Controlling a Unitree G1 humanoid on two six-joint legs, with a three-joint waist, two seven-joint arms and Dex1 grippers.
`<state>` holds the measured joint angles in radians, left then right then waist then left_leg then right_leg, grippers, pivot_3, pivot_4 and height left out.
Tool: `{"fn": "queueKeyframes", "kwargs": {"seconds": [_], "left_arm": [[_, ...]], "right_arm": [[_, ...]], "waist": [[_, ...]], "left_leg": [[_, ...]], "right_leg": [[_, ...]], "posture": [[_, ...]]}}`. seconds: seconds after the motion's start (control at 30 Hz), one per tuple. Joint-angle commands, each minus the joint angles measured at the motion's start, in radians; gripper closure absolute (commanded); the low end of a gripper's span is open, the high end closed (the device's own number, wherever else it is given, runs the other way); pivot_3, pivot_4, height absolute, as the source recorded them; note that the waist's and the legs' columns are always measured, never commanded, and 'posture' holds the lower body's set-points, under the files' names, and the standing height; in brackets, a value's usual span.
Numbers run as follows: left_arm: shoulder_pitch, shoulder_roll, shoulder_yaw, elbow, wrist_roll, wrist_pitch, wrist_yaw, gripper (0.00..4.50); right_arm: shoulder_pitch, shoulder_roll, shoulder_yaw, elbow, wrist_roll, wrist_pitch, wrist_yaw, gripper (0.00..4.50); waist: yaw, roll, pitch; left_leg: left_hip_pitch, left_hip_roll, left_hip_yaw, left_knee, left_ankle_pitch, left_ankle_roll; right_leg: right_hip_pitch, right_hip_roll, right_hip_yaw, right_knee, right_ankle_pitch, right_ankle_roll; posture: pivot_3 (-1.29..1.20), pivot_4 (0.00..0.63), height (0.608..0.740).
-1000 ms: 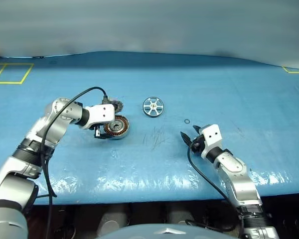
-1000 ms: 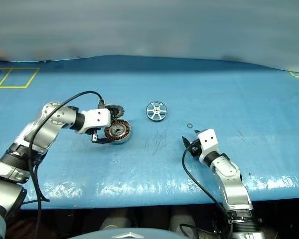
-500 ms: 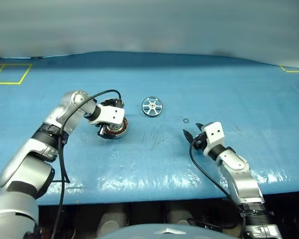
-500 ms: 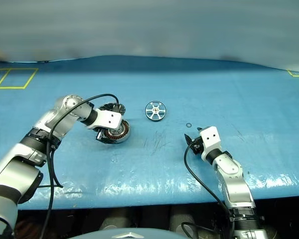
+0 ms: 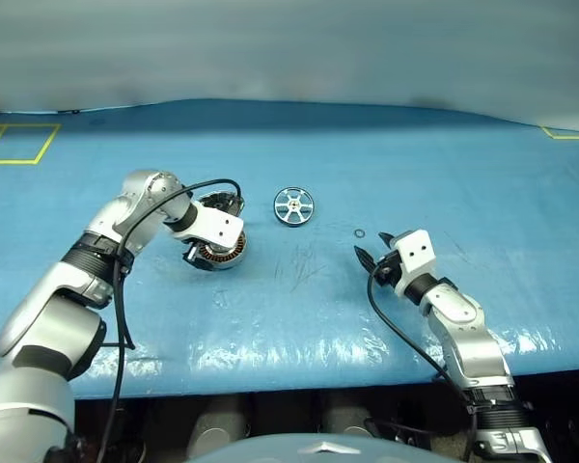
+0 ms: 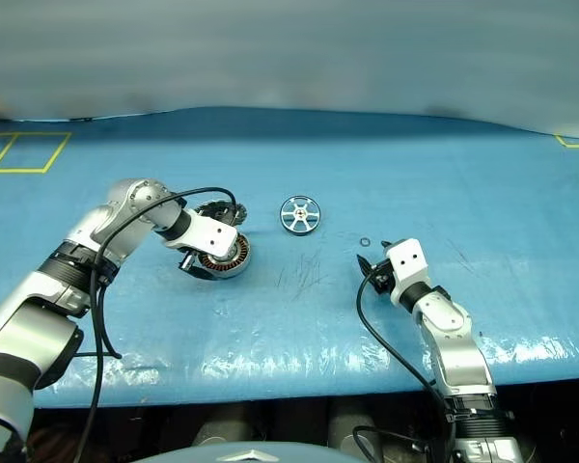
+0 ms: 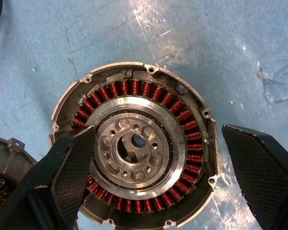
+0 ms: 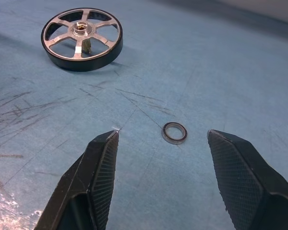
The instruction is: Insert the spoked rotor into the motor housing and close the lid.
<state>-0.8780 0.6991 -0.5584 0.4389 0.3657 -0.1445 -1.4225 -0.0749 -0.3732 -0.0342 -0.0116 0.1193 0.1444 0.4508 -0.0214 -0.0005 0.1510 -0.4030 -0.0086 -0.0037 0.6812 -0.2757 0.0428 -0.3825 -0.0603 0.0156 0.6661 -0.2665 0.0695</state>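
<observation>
- Scuffed blue sheet [image 5: 309, 309] covers my table — yellow tape [image 5: 19, 143] marks the far-left corner.
- My left gripper [image 7: 156, 175], fingers apart, hangs over the motor housing [image 7: 134, 148].
- My right gripper [image 8: 161, 179], fingers apart, faces the spoked rotor [image 8: 81, 39]; a small ring [image 8: 174, 132] lies near.

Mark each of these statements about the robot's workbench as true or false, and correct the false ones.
1. The spoked rotor already sits inside the motor housing. False: it lies apart on the blue table cover.
2. The left gripper is open above the housing. True.
3. The right gripper holds the rotor. False: it is open and holds nothing.
4. A small dark ring lies on the cover ahead of the right gripper. True.
5. The housing is closed by its lid. False: its copper windings are exposed.
</observation>
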Motion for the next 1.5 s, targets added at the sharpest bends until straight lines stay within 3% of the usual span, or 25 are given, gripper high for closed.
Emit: {"fn": "queueKeyframes", "kwargs": {"seconds": [0.03, 0.47, 0.93, 1.5], "left_arm": [[0.038, 0.008, -0.042, 0.008, 0.048, -0.027, -0.014, 0.04], [-0.009, -0.001, 0.049, -0.080, -0.007, -0.008, 0.000, 0.04], [0.069, 0.096, 0.069, -0.269, -0.021, 0.030, -0.026, 0.04], [0.102, 0.122, 0.076, -0.278, 0.033, 0.026, 0.047, 0.04]], "right_arm": [[-0.010, -0.009, -0.014, -0.027, 0.004, 0.003, -0.001, 1.39], [0.001, -0.011, -0.011, -0.033, 0.004, 0.008, -0.001, 1.39], [-0.016, -0.036, -0.003, -0.032, 0.003, 0.029, 0.031, 1.39], [-0.038, -0.045, 0.005, -0.024, -0.002, 0.045, 0.049, 1.39]], "waist": [[0.000, 0.000, 0.000], [0.003, 0.000, 0.000], [0.001, 0.000, 0.000], [0.003, 0.000, 0.000]], "left_leg": [[0.000, 0.000, 0.000, 0.000, 0.000, 0.000], [0.001, 0.000, 0.000, 0.002, 0.000, 0.000], [0.000, 0.000, 0.000, 0.001, 0.000, 0.000], [-0.001, 0.000, 0.000, 0.002, 0.000, 0.000]], "right_leg": [[0.000, 0.000, 0.000, 0.000, 0.000, 0.000], [0.001, 0.000, 0.000, 0.002, 0.000, 0.000], [-0.001, 0.000, 0.000, 0.002, 0.000, 0.000], [-0.001, 0.000, 0.000, 0.002, 0.000, 0.000]], "posture": [[0.00, 0.150, 0.740], [0.00, 0.150, 0.740], [0.00, 0.150, 0.740], [0.00, 0.150, 0.740]]}}
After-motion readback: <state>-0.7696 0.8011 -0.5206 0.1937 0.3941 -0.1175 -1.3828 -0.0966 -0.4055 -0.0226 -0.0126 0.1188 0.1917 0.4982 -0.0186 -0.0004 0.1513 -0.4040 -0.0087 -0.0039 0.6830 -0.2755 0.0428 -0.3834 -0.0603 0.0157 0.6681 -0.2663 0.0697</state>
